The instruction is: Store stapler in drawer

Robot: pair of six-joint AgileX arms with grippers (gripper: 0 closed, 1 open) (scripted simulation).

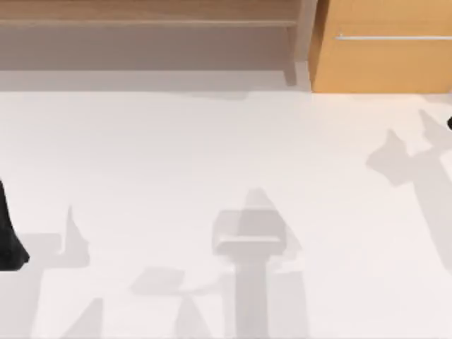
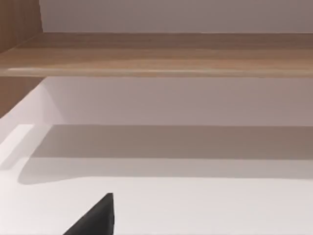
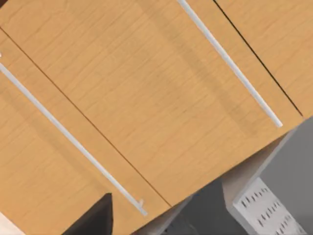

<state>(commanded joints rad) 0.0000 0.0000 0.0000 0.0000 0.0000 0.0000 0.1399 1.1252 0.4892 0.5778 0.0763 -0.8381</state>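
Observation:
The stapler is out of view. The drawer (image 1: 381,63), with a light orange-tan wooden front and a thin silver bar handle (image 1: 392,37), stands closed at the table's back right. The right wrist view looks closely at two such fronts (image 3: 146,98), each with a silver handle (image 3: 230,63). A dark part of my right gripper (image 3: 95,220) shows in front of them, apart from both handles. My right arm (image 1: 449,123) barely enters at the right edge, just in front of the drawer. My left gripper (image 1: 10,244) sits low at the table's left edge, facing the shelf.
A brown wooden shelf (image 1: 148,21) runs along the back left, with an open gap beneath its board (image 2: 161,54). The white table (image 1: 212,141) carries only arm shadows. A light-grey perforated panel (image 3: 264,208) shows beside the drawer cabinet.

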